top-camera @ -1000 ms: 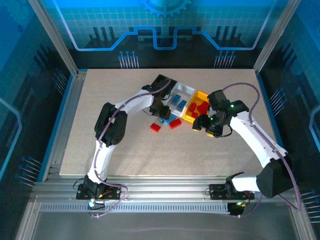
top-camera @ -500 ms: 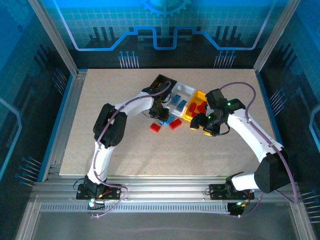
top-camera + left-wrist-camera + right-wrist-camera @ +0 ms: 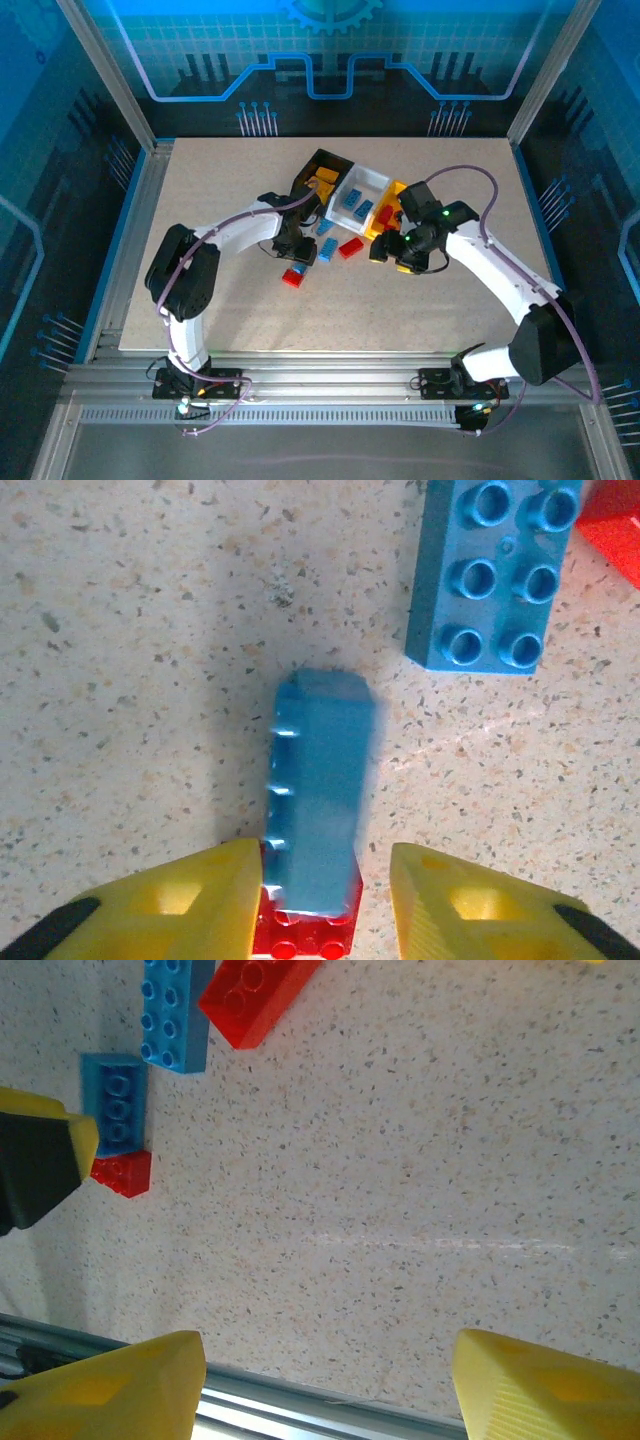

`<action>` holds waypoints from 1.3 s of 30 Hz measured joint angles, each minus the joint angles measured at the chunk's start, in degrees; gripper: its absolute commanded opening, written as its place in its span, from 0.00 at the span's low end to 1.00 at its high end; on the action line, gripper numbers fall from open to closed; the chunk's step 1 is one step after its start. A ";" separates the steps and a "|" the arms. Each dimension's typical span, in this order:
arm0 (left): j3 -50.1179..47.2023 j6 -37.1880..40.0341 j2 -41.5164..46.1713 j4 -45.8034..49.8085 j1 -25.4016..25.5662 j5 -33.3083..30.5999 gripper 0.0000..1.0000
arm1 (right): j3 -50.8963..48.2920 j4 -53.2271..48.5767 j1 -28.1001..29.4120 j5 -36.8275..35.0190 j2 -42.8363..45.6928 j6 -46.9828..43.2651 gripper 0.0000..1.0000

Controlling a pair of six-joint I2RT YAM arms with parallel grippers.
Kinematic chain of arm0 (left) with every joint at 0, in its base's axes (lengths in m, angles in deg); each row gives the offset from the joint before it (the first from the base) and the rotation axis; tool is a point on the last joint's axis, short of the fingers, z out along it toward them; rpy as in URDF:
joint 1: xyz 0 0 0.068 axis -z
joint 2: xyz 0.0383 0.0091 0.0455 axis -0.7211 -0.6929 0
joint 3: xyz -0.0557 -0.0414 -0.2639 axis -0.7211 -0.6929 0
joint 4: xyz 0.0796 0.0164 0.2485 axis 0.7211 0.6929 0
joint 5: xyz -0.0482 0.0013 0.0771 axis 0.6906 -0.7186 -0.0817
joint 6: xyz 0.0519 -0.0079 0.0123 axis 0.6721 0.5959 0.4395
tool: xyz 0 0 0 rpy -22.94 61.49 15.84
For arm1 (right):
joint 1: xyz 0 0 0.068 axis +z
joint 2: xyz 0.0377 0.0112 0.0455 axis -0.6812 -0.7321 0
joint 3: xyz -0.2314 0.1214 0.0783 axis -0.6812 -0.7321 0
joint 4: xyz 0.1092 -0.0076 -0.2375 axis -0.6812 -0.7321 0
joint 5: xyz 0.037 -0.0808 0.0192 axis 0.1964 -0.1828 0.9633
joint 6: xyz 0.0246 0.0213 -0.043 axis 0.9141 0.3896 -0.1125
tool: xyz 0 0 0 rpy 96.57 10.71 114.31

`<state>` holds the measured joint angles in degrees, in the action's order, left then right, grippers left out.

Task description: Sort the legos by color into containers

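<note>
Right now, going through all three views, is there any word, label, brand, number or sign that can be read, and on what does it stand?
No readable text in any view.
Blue back wall panel: a gear outline and circuit-like lines, no letters or numbers.
Blue studded plastic brick: stud tops too blurred to show any brand mark.
Black square plastic bin and white square plastic bin: no labels visible.

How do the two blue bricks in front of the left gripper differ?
The farther blue brick lies flat on the table, studs toward the camera, and looks sharp. The nearer blue brick shows its studs sideways, looks blurred, and overlaps a red brick. Both are blue.
</note>
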<state>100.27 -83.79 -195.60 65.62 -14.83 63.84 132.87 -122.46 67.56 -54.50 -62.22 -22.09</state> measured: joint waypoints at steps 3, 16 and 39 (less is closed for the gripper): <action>0.00 -0.35 0.04 -0.39 0.00 -0.46 0.47 | -0.17 0.17 0.85 -0.20 -0.55 0.20 0.68; 0.09 -0.50 -2.73 -0.44 -0.02 -3.28 0.54 | -1.16 0.52 1.20 -1.27 -0.37 0.17 0.68; 0.79 1.05 -6.78 -0.63 -2.29 -6.29 0.52 | -3.52 1.51 1.20 -1.22 -0.26 0.04 0.68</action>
<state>101.06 -82.74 -202.38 64.98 -17.13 57.55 129.35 -120.95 68.76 -55.72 -62.48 -22.05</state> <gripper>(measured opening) 0.542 0.681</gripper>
